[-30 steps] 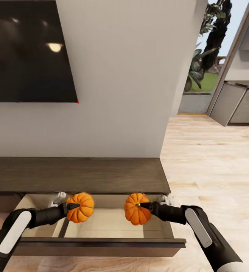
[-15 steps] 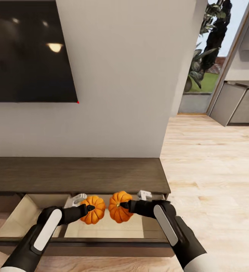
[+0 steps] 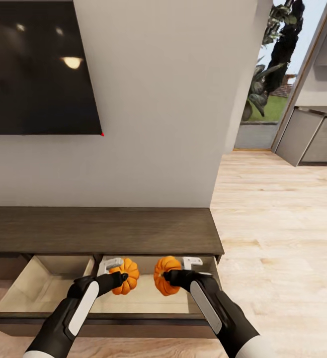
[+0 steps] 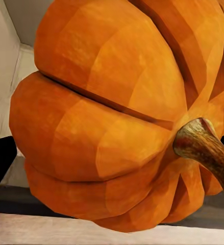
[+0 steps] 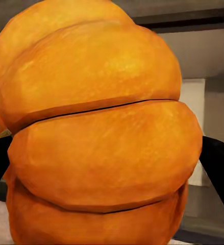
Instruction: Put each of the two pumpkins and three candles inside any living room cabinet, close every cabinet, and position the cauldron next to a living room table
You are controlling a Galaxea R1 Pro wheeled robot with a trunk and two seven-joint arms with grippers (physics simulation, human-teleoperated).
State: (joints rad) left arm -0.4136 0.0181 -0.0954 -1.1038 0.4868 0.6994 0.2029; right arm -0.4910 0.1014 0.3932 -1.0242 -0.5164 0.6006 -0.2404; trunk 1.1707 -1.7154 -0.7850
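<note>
Two orange ribbed pumpkins hang side by side over the pulled-out drawer of the low dark-brown cabinet. My left gripper is shut on the left pumpkin. My right gripper is shut on the right pumpkin. Both are above the drawer's pale beige right compartment, a small gap apart. Close up, the left pumpkin shows its brown stem, and the right pumpkin sits between dark fingers. Candles, cauldron and table are out of view.
The drawer front juts toward me, with a divider splitting its inside. A black TV hangs on the white wall above. To the right are wood floor, grey kitchen units and a doorway with plants.
Both arms have swung inward and pushed forward, bringing the two pumpkins from wide apart to close together and lower, deeper over the drawer's right compartment.
</note>
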